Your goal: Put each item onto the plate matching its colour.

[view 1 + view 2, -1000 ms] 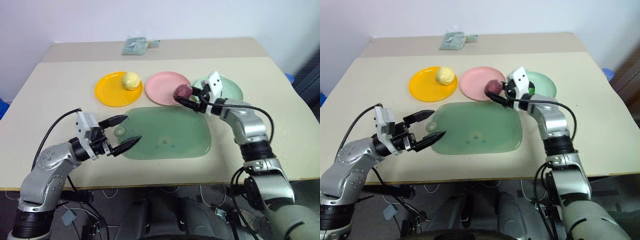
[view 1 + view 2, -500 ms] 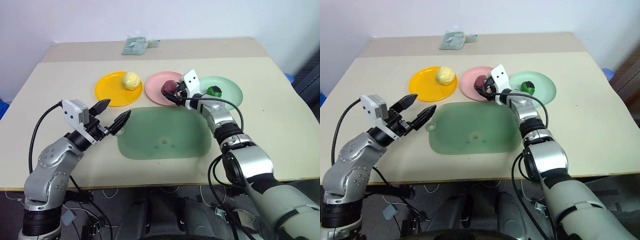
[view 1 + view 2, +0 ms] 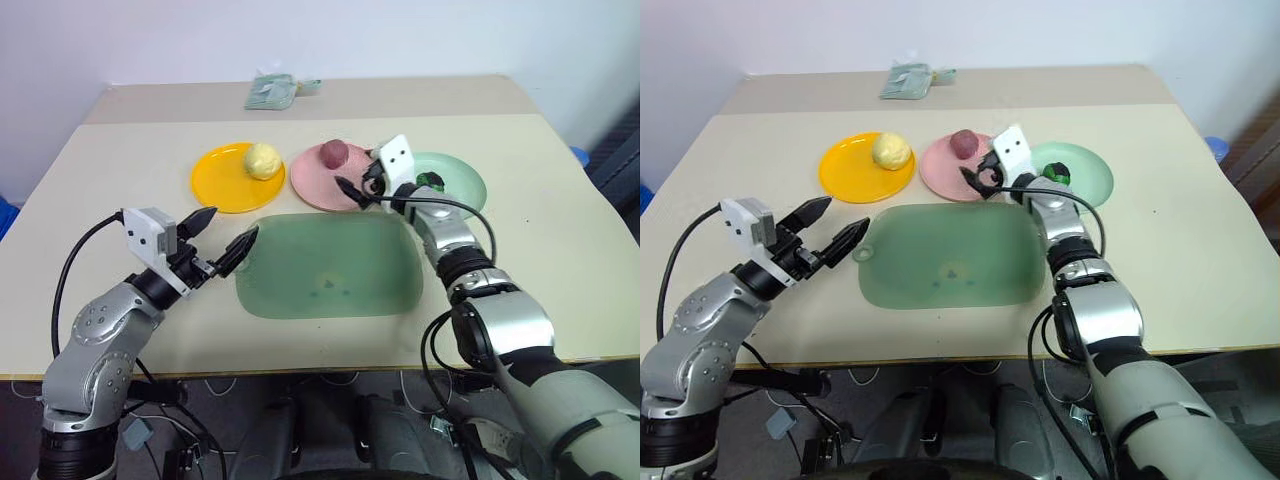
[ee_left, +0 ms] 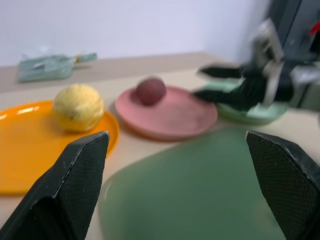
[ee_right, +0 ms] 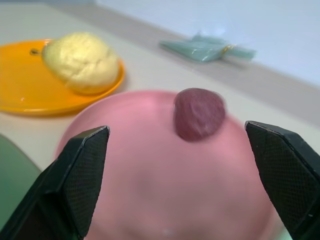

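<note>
The pale yellow lump [image 3: 262,160] sits on the orange-yellow plate [image 3: 215,185]. On the far part of the pink plate [image 3: 312,186] rests the maroon ball [image 3: 333,153], free of any finger. A dark green chunk [image 3: 430,182] lies on the mint plate [image 3: 462,180]. My right gripper [image 3: 350,191] hovers open at the pink plate's near right rim, a short way from the ball [image 5: 199,114], nothing between its fingers. Over the mat's left edge my left gripper [image 3: 232,224] is open and empty, pointing toward the plates.
A large translucent green mat [image 3: 330,265] lies in front of the three plates. A pale green packet [image 3: 272,90] rests at the table's far edge. Bare tabletop [image 3: 120,150] stretches to both sides.
My right gripper opened and let go of the maroon ball, which now rests on the pink plate; the gripper then drew back to the right. My left gripper swung to point toward the plates.
</note>
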